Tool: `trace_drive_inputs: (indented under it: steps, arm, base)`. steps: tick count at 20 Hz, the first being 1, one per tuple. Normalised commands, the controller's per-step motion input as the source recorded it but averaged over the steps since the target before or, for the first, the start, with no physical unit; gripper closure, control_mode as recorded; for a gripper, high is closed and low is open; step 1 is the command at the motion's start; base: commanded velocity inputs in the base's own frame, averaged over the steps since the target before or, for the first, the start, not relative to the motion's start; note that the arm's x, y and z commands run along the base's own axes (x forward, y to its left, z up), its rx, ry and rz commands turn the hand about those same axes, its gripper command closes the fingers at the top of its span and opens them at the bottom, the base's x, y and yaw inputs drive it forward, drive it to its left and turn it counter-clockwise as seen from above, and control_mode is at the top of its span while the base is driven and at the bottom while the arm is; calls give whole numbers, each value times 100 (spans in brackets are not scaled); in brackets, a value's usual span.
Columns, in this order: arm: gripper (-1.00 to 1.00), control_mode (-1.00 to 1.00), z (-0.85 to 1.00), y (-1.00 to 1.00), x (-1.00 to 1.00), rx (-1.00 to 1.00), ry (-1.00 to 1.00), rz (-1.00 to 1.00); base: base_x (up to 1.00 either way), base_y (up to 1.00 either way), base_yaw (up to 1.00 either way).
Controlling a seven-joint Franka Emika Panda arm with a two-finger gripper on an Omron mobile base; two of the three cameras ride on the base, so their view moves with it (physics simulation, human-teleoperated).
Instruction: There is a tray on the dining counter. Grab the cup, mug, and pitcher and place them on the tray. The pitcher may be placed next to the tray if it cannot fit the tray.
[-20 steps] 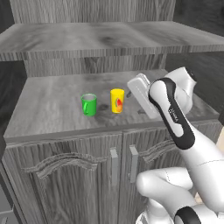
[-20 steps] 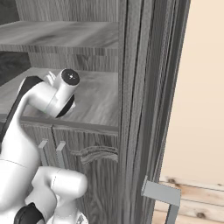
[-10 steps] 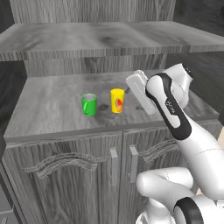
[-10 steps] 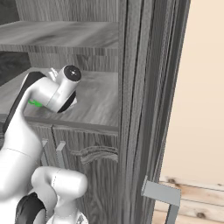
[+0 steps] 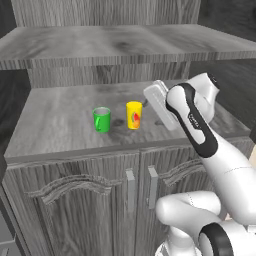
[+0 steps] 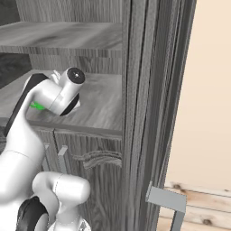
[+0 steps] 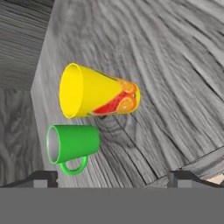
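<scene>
The arm bends over the wood counter (image 5: 55, 125), its empty claw (image 7: 112, 177) spread wide facing the cup (image 7: 98, 92) and mug (image 7: 72, 143).

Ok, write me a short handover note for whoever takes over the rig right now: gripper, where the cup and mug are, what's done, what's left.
Gripper: open, empty, off the counter, aimed at the two cups; nothing between the fingers.
Cup: yellow, upright on the wood-grain cabinet counter, under the shelf, untouched.
Mug: green, upright beside the cup, to its left in the left base view, close but apart from it.
Tray, pitcher and dining counter: not seen from here.
Done: nothing grasped or moved yet.
Left: pick the cup, likely first since it sits nearer the hand, then mug and pitcher; carry each to the tray.
</scene>
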Motion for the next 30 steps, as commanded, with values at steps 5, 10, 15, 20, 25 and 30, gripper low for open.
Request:
trace_drive_inputs:
  steps: [5, 10, 15, 20, 25, 30]
  arm:
    - [-100, -100, 0, 0, 24, 1, -2, 0]
    - [-100, -100, -5, 0, 28, 0, 0, 0]
    - [-100, -100, -4, 0, 19, 0, 0, 0]
    - [-100, -100, -1, 0, 21, 0, 0, 0]
    - [-100, -100, -1, 0, 17, 0, 0, 0]
    - [-100, -100, -9, 1, 3, 0, 0, 0]
  base:
    - [0, 0, 0]
    - [0, 0, 0]
    - [0, 0, 0]
    - [0, 0, 0]
    - [0, 0, 0]
    - [0, 0, 0]
